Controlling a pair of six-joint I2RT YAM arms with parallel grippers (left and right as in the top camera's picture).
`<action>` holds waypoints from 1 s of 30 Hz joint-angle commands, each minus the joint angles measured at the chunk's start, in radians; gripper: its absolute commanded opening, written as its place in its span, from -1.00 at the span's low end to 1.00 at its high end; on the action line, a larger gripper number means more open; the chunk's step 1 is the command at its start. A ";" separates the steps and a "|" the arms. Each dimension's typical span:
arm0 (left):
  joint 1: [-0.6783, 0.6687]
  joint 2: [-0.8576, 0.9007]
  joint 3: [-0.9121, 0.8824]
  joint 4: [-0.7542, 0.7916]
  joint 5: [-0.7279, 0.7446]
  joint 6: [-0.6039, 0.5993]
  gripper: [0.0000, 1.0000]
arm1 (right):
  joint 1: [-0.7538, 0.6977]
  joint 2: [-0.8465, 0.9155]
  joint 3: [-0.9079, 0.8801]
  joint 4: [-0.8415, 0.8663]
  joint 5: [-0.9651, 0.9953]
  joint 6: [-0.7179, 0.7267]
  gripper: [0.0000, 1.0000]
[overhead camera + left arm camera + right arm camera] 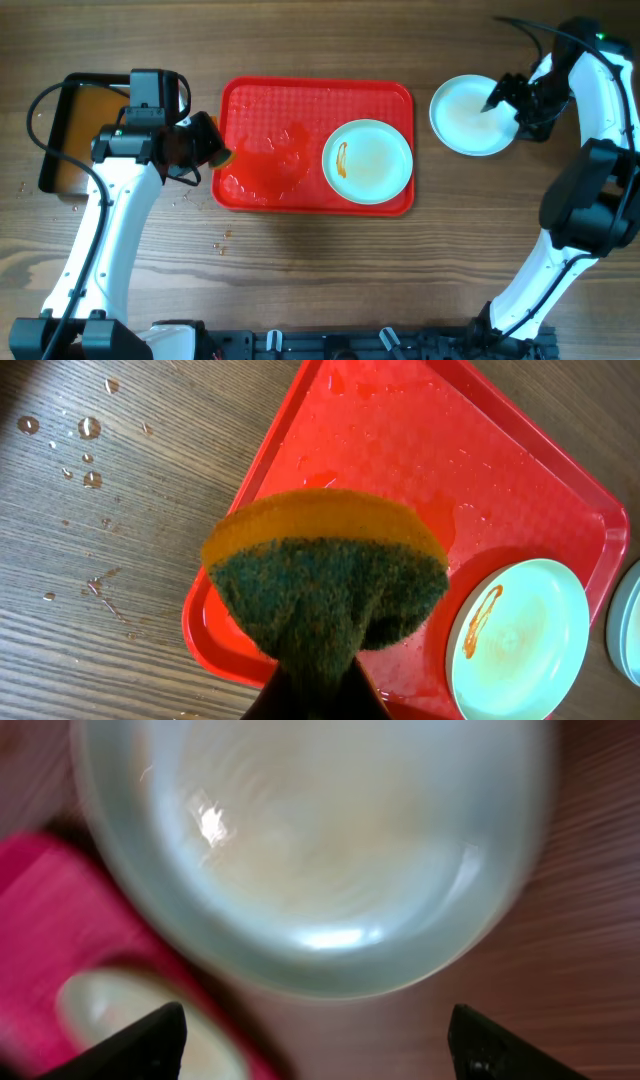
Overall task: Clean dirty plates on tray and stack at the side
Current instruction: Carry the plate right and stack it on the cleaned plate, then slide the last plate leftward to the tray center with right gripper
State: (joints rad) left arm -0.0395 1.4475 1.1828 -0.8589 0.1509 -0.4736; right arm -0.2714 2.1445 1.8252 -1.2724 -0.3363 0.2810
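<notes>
Leftmost, a black tray [60,140] of brownish water sits beside the left arm. Next, the left gripper [205,148] is clamped on a sponge [325,575], hovering over the wet left edge of the red tray [260,100]. The smeared plate [367,161] lies at that tray's right end, straight to the sponge's right along the tray's long axis, so scrubbing probably needs a reach that way. Further right, a clean plate [465,115] rests on the table just beside the tray. The right gripper [497,100] hangs over its right rim, jaws spread wide and holding nothing
</notes>
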 commanded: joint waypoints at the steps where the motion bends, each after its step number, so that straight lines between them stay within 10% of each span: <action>1: -0.003 0.008 -0.007 0.006 -0.010 -0.006 -0.92 | 0.069 -0.007 -0.016 -0.061 -0.314 -0.154 0.54; 9: -0.003 0.008 -0.007 0.005 -0.010 -0.006 -0.91 | 0.362 -0.007 -0.072 -0.098 -0.023 0.076 -0.06; 18: -0.003 0.008 -0.007 0.005 -0.010 -0.005 -0.86 | 0.593 -0.193 -0.159 -0.184 0.364 0.411 0.01; 22: -0.003 0.011 -0.009 0.006 -0.010 -0.006 -0.86 | 0.650 -0.331 -0.338 -0.040 0.340 0.428 1.00; 30: -0.003 0.027 -0.059 0.032 -0.010 -0.006 -0.88 | 0.650 -0.306 -0.493 0.207 0.231 0.477 0.99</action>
State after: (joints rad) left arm -0.0395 1.4567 1.1442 -0.8303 0.1471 -0.4736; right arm 0.3809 1.8084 1.3552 -1.0901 -0.0490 0.7113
